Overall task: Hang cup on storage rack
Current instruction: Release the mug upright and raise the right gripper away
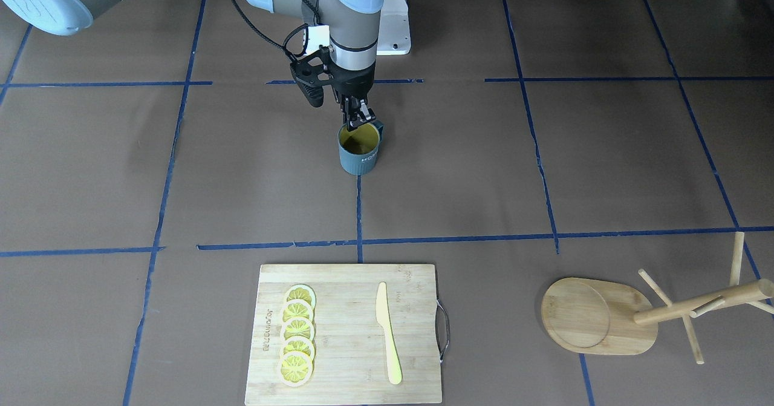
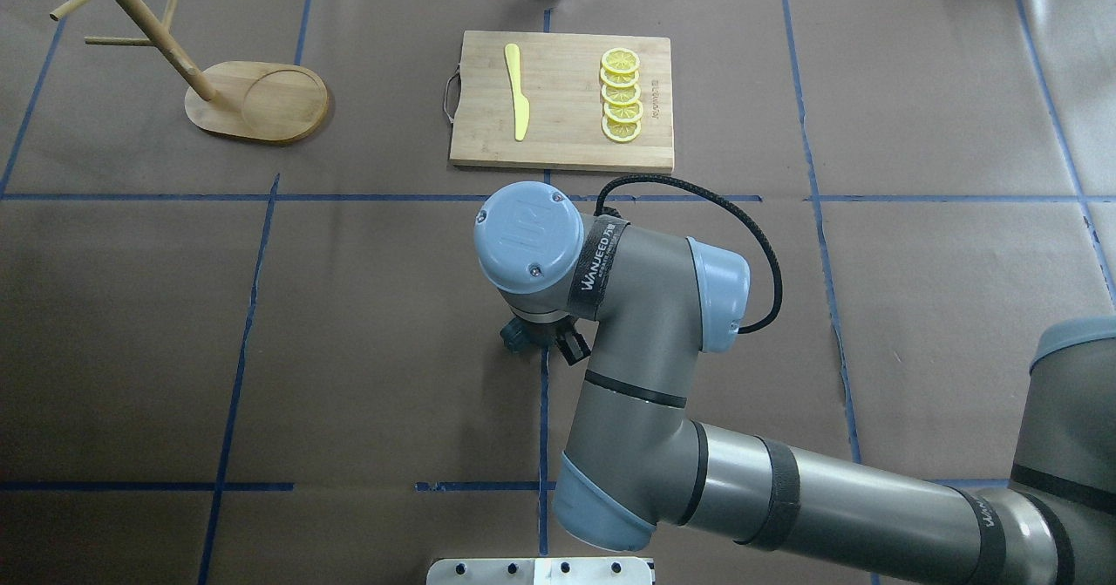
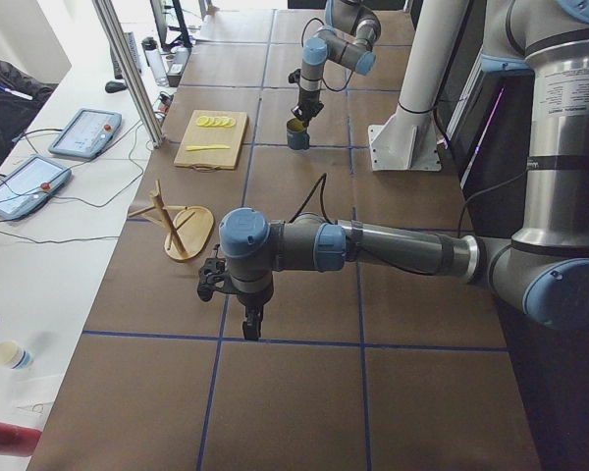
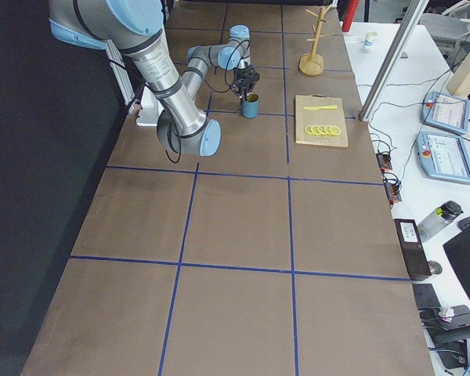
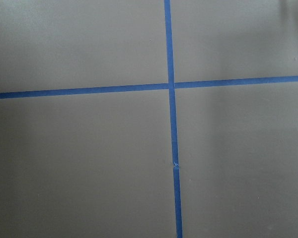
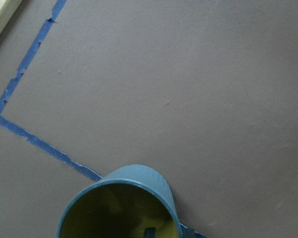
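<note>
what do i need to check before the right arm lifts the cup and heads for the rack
1. Grip: the right gripper has its fingers at the rim of the cup, but whether they clamp it: cannot tell.
2. Cup standing upright: ok.
3. Handle free for a peg: ok.
4. Storage rack upright, pegs bare: ok.
5. Cutting board lies off the straight line from cup to rack: ok.
6. Left gripper away from the cup: ok.
</note>
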Motion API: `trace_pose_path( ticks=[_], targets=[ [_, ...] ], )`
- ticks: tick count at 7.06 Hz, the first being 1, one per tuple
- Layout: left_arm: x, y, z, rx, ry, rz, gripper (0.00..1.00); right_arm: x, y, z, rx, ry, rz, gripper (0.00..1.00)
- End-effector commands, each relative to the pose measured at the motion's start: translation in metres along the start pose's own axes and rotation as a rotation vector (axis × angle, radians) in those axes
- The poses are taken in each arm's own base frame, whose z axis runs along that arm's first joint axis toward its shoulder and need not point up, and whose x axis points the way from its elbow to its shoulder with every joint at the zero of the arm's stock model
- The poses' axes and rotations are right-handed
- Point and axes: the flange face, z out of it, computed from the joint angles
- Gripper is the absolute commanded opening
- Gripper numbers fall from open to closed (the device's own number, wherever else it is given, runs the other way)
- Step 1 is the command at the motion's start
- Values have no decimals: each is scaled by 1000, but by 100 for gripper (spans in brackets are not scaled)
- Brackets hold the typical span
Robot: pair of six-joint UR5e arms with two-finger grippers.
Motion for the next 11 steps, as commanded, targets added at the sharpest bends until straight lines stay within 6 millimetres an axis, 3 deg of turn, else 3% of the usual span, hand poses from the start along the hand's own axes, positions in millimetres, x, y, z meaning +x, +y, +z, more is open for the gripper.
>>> trace_pose_path(
  ticks=[1, 3, 4, 5, 6, 7, 9, 11],
  targets=[
    [0, 0, 0, -1, 0, -1, 100, 0, 0, -6, -9, -8, -6, 100],
    [7, -1, -7, 13, 1, 7, 100, -1, -6, -28, -35, -38, -20, 100],
    [21, -2, -21, 37, -2, 13, 100, -9, -23, -45, -42, -64, -43, 100],
    [41, 1, -32, 53, -1, 39, 100, -20, -49, -62, -61, -75, -67, 100],
    [75, 8, -39, 52, 50, 89, 100, -28, -89, -78, -70, -89, -102, 100],
    [109, 12, -40, 45, 104, 146, 100, -30, -142, -89, -86, -80, -161, 100],
    [237, 0, -29, 24, 159, 389, 100, -23, -257, -111, -126, -75, -315, 100],
    [353, -23, -24, 0, 212, 382, 100, -12, -337, -112, -134, -67, -492, 100]
  ],
)
